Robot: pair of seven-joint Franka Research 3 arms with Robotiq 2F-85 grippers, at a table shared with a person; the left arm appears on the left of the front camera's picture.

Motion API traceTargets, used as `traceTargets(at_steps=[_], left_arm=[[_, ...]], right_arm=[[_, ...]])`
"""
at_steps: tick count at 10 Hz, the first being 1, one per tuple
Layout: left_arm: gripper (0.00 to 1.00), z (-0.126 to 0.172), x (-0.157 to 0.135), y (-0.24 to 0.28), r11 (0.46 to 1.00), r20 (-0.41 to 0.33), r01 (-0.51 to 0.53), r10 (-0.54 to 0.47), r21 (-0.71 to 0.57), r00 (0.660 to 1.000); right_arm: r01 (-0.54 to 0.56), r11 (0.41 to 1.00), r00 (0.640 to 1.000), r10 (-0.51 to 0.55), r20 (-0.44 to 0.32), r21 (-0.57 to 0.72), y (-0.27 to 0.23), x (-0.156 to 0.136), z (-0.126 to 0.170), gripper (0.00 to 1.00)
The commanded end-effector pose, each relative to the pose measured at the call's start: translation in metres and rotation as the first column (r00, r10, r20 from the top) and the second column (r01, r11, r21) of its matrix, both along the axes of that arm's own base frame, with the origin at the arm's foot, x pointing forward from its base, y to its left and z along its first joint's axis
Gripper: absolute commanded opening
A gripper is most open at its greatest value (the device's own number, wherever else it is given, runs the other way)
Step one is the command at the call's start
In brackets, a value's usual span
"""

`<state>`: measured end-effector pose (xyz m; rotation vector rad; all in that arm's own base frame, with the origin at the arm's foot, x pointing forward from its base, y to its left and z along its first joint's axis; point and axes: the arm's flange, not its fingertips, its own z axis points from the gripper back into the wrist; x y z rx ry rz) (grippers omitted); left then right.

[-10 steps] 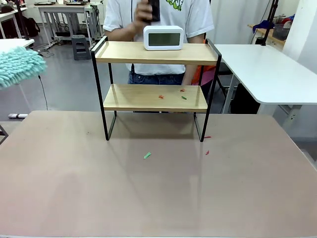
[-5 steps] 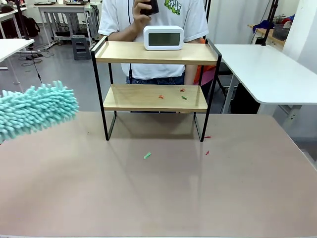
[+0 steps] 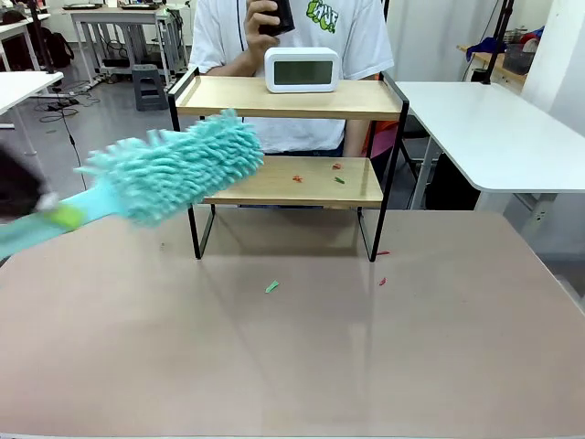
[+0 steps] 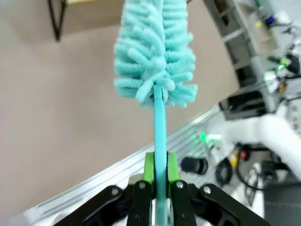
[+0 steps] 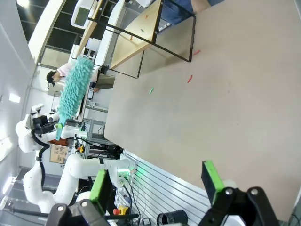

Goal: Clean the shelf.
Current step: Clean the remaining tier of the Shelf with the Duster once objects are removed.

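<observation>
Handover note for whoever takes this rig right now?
Left pincer: shut on the teal duster handle. The duster head is in front of the shelf, at its left side.
Right pincer: open, empty.
Top board: white clock.
Lower board: red and green scraps, unswept.
Loose bits also lie on the table in front.
Done: duster in grip.
Left: sweep the lower board.

My left gripper (image 4: 160, 172) has its jaws clamped tight on the thin duster handle (image 4: 159, 122), which runs straight out between them. My right gripper (image 5: 155, 181) has its jaws fully apart and holds nothing.
</observation>
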<state>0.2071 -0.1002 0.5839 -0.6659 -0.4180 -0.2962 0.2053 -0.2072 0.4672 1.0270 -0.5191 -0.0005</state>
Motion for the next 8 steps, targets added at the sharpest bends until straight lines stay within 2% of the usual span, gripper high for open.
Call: traceTargets(at_steps=[1, 2, 7, 8], left_arm=[[0.12, -0.051, 0.03, -0.029, 0.978, -0.082, -0.189, 0.181, -0.093, 0.98], [0.12, 0.0, 0.0, 0.0, 1.0, 0.0, 0.0, 0.0, 0.0, 1.0], [0.12, 0.0, 0.006, -0.005, 1.0, -0.009, -0.015, 0.015, 0.005, 1.0], [0.12, -0.005, 0.007, -0.017, 0.999, 0.035, -0.018, 0.019, -0.036, 0.999]], right_arm=[[-0.001, 1.0, 0.999, 0.0, 0.036, 0.009, 0.0, 0.002, 0.003, 1.0], [-0.001, 1.0, 0.999, 0.0, 0.036, 0.009, 0.0, 0.002, 0.003, 1.0], [-0.001, 1.0, 0.999, 0.0, 0.036, 0.009, 0.0, 0.002, 0.003, 1.0], [-0.001, 1.0, 0.999, 0.0, 0.036, 0.009, 0.0, 0.002, 0.003, 1.0]])
